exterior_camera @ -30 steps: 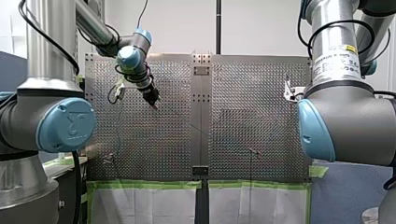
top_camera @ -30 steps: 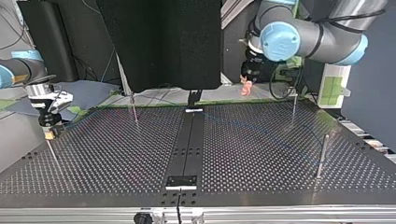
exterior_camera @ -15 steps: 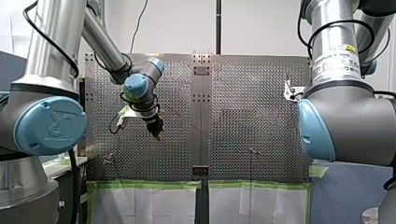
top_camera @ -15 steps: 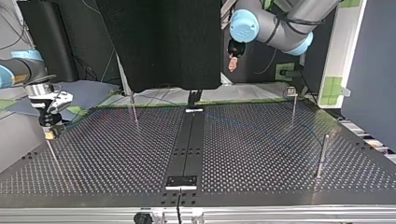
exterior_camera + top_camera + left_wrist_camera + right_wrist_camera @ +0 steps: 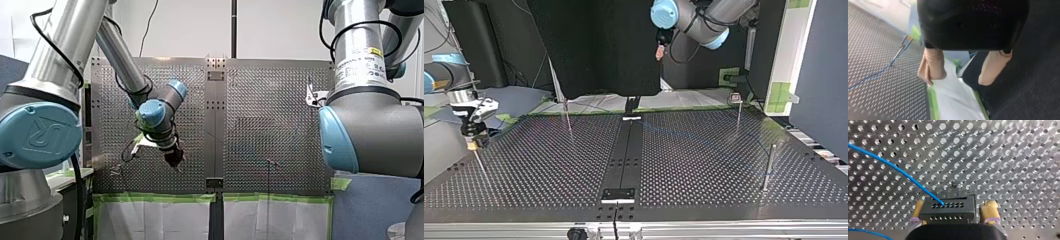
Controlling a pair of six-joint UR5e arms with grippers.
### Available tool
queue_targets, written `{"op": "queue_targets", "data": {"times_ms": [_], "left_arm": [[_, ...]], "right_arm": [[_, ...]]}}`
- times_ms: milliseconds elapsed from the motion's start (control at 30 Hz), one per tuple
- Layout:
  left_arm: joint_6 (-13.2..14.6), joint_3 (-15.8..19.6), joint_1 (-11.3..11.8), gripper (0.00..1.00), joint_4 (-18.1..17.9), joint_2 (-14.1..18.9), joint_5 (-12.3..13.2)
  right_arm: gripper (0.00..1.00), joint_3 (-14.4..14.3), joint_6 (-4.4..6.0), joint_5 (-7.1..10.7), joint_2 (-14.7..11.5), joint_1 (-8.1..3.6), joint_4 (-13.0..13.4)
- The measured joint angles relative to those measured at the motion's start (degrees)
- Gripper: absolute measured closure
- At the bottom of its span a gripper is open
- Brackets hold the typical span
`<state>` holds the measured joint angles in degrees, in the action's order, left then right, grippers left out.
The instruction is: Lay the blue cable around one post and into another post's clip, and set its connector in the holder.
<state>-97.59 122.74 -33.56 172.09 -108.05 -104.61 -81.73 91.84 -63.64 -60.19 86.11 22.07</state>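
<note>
Two robot arms work over a perforated metal table (image 5: 704,165). Over the last second we have watched our left arm move down the front view and slightly to the right. In the top view the left gripper (image 5: 659,52) has risen and now hangs high above the table's far edge. Its beige padded fingers (image 5: 931,65) stand wide apart with nothing between them. Beside those fingers, in the left wrist view, the thin blue cable (image 5: 873,75) lies along the table and runs up to a slim metal post with a clip (image 5: 903,44). The blur keeps us from telling whether the cable is seated in that clip. Our right arm has hardly moved and waits at the top view's left edge. The right gripper (image 5: 954,203) is closed on the black rectangular connector (image 5: 945,213), with a yellow pad (image 5: 989,208) on either side and the cable leaving the connector's upper face. We judge that the left arm has let go of the cable and is clearing out. That would leave setting the connector in its holder, which we cannot pick out here.
</note>
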Motion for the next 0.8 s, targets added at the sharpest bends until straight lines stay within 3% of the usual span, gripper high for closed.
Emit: {"op": "queue_targets", "data": {"times_ms": [200,500,800], "left_arm": [[-0.2,0.0,-3.6,0.02,-3.6,-3.6,0.0],[-0.3,0.0,-8.4,0.02,-8.6,-8.6,0.0],[-0.3,0.0,-9.2,0.02,-14.1,-14.1,0.0]], "right_arm": [[0.02,0.3,0.23,0.00,-0.1,-0.01,0.0],[0.02,0.5,1.81,-0.08,-0.1,-0.02,-0.1],[0.02,0.5,2.13,-0.37,-0.1,-0.01,-0.1]]}}
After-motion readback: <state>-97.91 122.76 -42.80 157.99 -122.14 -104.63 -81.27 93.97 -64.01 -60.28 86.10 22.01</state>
